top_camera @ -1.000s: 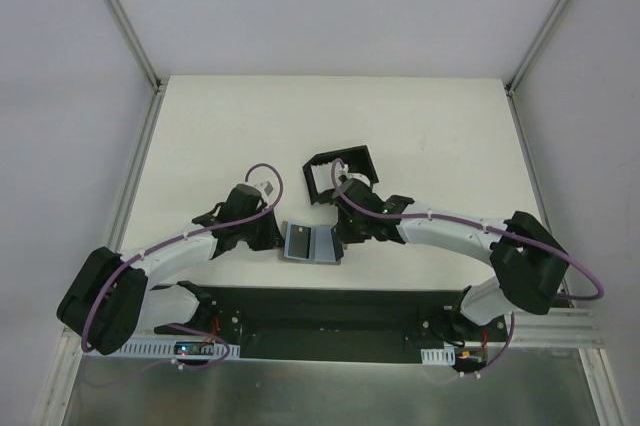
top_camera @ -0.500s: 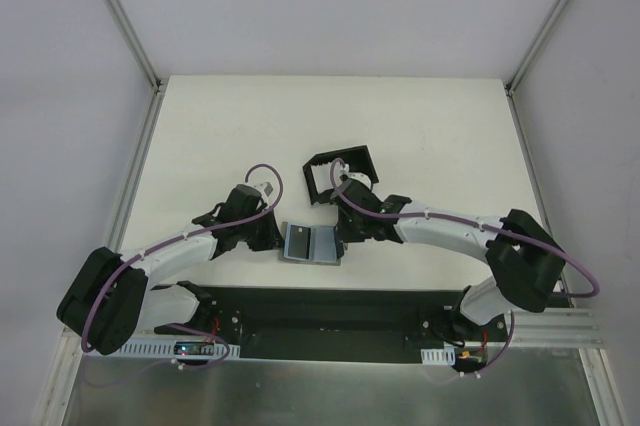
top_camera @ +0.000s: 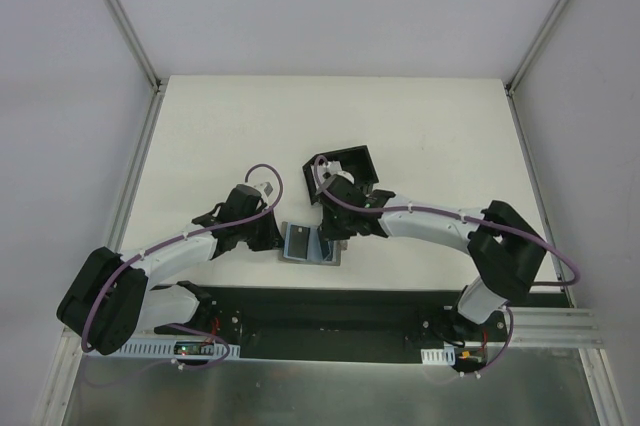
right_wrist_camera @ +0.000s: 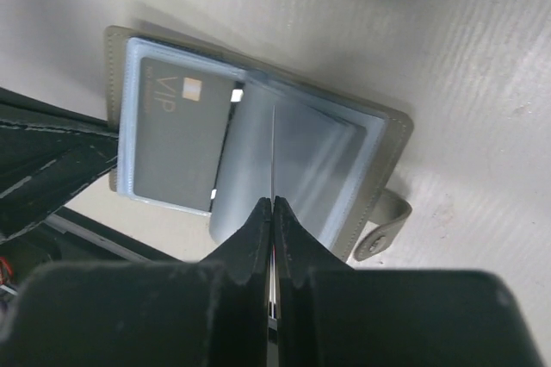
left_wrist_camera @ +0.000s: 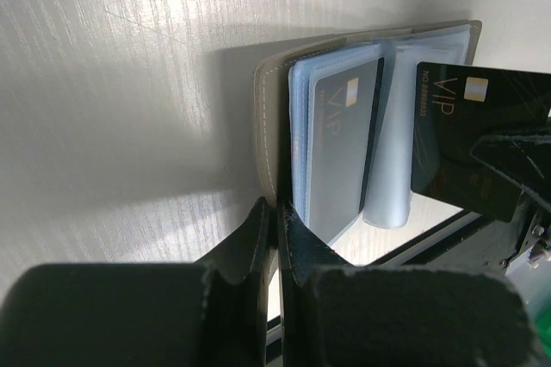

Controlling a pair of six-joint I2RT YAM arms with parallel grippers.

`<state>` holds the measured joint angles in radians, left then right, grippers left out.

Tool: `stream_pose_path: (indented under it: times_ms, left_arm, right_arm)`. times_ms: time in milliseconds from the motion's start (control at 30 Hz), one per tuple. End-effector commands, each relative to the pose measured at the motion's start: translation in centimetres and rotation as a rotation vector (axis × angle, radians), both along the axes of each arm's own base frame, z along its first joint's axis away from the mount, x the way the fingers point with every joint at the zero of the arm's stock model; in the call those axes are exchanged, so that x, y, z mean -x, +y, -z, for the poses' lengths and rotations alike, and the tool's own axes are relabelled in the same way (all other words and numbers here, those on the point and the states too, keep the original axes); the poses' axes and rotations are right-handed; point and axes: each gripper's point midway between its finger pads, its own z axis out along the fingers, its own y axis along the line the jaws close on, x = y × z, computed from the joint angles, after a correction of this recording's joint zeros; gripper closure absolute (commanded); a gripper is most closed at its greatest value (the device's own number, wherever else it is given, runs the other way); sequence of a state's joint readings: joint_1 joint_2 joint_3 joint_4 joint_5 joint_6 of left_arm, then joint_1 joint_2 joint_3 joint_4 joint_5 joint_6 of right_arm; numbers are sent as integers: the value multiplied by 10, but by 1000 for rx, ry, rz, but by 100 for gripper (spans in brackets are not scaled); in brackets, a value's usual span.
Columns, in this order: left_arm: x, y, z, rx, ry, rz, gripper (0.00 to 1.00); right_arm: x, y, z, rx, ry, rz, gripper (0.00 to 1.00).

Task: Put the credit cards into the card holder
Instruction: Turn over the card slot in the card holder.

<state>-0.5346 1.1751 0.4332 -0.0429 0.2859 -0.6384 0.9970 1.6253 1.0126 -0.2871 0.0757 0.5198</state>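
Near edge, centre | left gripper (left_wrist_camera: 275, 214) clamps grey wallet (left_wrist_camera: 265, 126) cover | right gripper (right_wrist_camera: 272, 212) apparently pinches credit card (left_wrist_camera: 465, 134), lower corner hidden

Robotics laboratory test cell. A plain white table (top_camera: 420, 126) is enclosed by blank pale panels (top_camera: 340, 6) set in aluminium struts (top_camera: 122, 21). The left arm (top_camera: 172, 252) and right arm (top_camera: 440, 225) are bolted to a black mounting plate (top_camera: 320, 311) beside an aluminium rail (top_camera: 560, 324). Purple cabling (top_camera: 263, 166) and a bare circuit board (top_camera: 192, 349) are exposed.
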Motion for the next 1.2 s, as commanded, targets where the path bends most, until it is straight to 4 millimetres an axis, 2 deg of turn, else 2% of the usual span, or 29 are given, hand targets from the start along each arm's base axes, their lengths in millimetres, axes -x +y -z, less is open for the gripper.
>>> stream_pose_path:
  times_ms: [0, 267, 333, 467, 567, 700, 1167]
  left_arm:
    - [2, 1, -1, 7, 2, 18, 100]
    - [3, 1, 0, 6, 0, 20, 100]
    - [3, 2, 1, 6, 4, 16, 100]
    - [4, 4, 2, 2, 4, 4, 100]
    - [5, 4, 2, 6, 6, -2, 100]
    - [5, 4, 0, 15, -1, -20, 100]
    - [8, 4, 0, 38, 6, -40, 100]
  right_arm:
    - [-1, 19, -20, -36, -13, -42, 99]
    - [2, 41, -15, -86, 35, -75, 100]
    - [-4, 36, -23, -81, -8, -54, 99]
    - [-11, 8, -31, -26, -52, 2, 100]
    - [-9, -12, -31, 3, -55, 47, 100]
    - [-3, -28, -26, 32, -36, 91, 100]
    - [1, -26, -2, 68, 19, 112, 100]
